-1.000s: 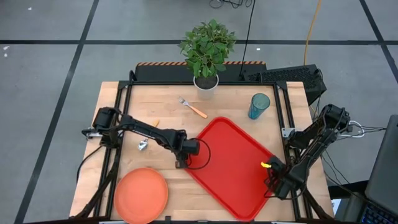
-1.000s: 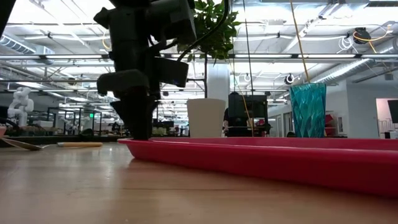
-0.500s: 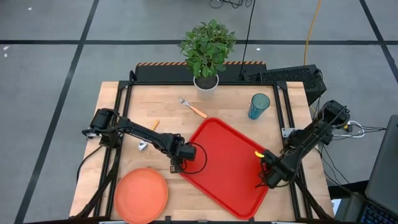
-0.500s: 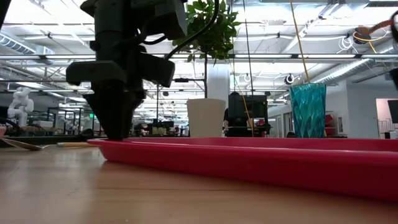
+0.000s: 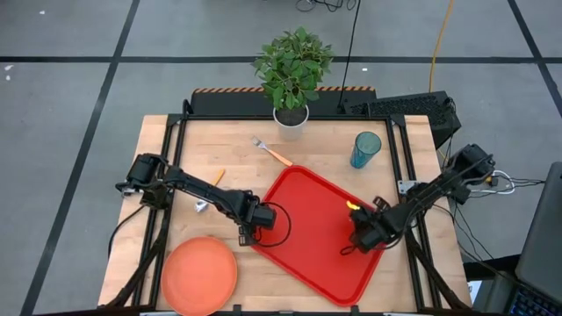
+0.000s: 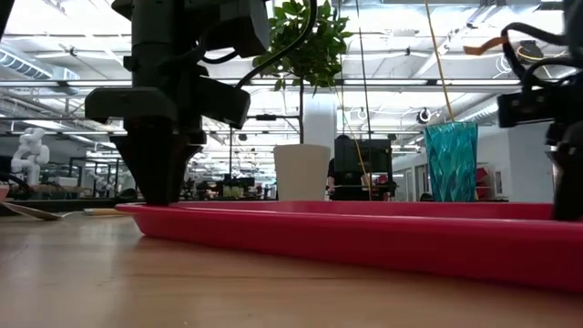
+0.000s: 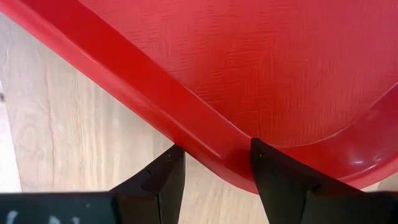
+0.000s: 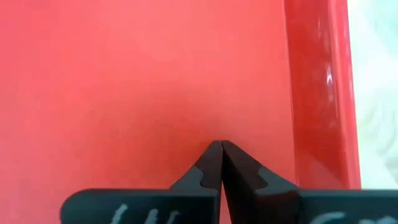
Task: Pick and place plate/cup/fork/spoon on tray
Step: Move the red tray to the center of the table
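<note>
Here we see the left claw (image 7: 211, 163) astride the red tray's (image 5: 307, 211) rim at its corner nearest the orange plate (image 5: 199, 274), fingers parted on either side, not clamped. The right claw (image 8: 221, 148), shut and empty, presses low over the tray floor by the opposite rim. The tray lies askew on the worktop (image 5: 176, 149); we judge that squaring it calls for slow, matched pushes. Cup (image 5: 365, 149), fork (image 5: 272, 152) and plate lie off the tray.

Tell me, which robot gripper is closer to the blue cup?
The right one. The right gripper sits over the red tray's side below the cup; the left gripper straddles the tray's far rim, farther away.
</note>
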Robot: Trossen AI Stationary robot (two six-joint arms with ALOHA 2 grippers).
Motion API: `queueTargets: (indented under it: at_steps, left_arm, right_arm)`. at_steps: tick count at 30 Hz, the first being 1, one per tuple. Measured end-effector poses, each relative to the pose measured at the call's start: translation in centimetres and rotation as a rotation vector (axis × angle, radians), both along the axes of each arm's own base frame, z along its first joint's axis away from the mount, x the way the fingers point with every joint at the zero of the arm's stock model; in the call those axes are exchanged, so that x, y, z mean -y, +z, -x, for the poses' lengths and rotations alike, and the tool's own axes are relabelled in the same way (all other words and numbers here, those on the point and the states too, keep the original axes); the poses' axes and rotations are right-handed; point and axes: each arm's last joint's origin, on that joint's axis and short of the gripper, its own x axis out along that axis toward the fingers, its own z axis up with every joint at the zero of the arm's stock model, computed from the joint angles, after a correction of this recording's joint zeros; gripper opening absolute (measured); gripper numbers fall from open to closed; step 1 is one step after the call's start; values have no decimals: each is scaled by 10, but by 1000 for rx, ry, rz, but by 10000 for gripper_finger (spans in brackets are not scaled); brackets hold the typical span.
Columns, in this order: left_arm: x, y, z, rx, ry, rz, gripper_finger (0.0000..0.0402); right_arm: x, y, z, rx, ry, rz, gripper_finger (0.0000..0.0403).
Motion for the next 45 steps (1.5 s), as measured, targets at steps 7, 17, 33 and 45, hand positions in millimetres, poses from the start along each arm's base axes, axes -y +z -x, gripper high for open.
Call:
queueTargets:
  at_steps: [7, 17, 33, 45]
  left_arm:
    - [1, 6, -3, 55, 17, -19, 173]
    - [-1, 14, 2, 74, 61, -63, 172]
    - [-3, 15, 1, 88, 66, -109, 172]
    - [-3, 16, 1, 85, -3, -117, 172]
  right_arm:
    - [5, 20, 7, -106, -28, 26, 0]
    - [-5, 72, 16, -136, -188, -72, 0]
    - [-42, 58, 49, -167, -268, -239, 106]
    - [-41, 9, 66, -117, -276, -365, 193]
